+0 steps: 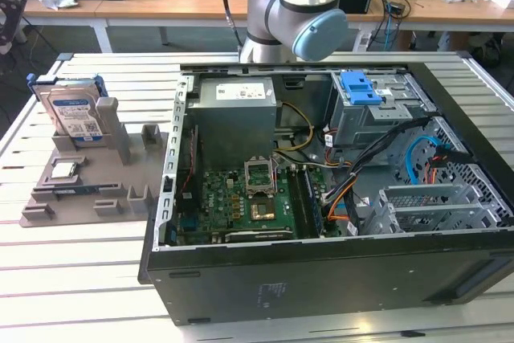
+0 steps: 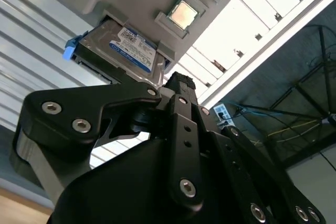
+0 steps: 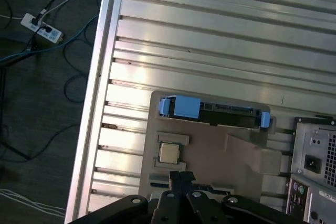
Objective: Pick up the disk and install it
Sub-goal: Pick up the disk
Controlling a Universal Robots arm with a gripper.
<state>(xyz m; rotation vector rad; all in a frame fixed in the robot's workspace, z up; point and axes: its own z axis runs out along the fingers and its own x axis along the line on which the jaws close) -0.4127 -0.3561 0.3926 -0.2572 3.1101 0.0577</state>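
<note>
jaws closed, empty; gripper [image 3: 181,174] hangs over the holder [image 1: 88,186], where the disk [image 1: 74,114] stands on end, leaning, long axis upward, label facing the exterior camera.

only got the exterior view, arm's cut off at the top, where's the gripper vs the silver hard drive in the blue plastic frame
observer: In the first wrist view the gripper hangs above the grey fixture plate, clear of the silver hard drive in its blue plastic frame.
operator: holding anything
observer: No, it is shut with nothing in it.
operator: what's nearest its tips
observer: The small square silver processor chip, which sits in the plate beside the drive's slot.
</note>
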